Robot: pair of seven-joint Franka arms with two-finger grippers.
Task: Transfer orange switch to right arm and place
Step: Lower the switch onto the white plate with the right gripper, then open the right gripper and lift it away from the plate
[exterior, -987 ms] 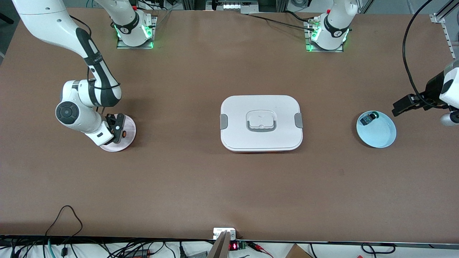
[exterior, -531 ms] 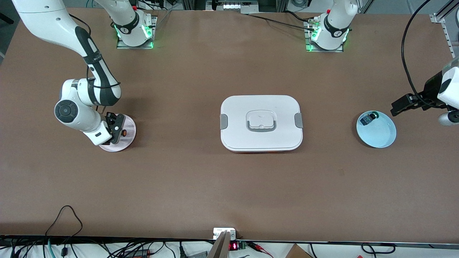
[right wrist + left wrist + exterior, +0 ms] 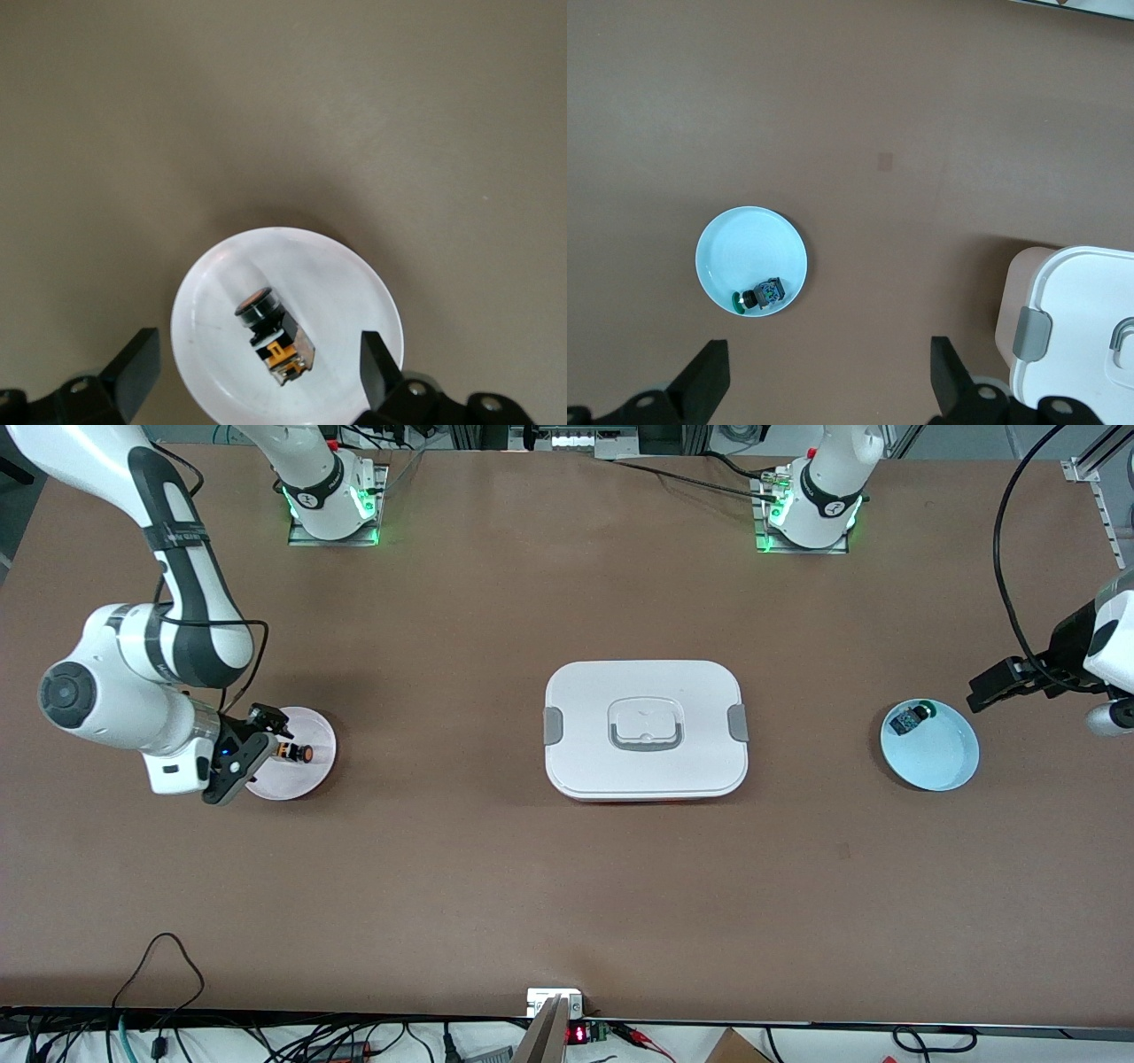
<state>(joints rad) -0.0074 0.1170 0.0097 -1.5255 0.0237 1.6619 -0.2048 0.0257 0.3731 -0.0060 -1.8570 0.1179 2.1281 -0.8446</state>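
Brown table [image 3: 496, 886], two arms at their bases. Right gripper [image 3: 241, 755] is hanging over the edge of the pink plate [image 3: 312, 772], jaws spread wide and gripping nothing. Orange switch [image 3: 296, 753] is lying on its side on that plate, just off the fingertips and between the jaw lines in the right wrist view [image 3: 273, 338], touching neither finger; judging from this, the placing looks done and the wide opening gives a clean release. Outward: a white lidded box [image 3: 645, 729] is sitting mid-table, well apart. Left gripper [image 3: 999, 687] is waiting with jaws wide and empty, up beside the blue plate [image 3: 948, 766], which is holding the green-capped switch [image 3: 911, 717].
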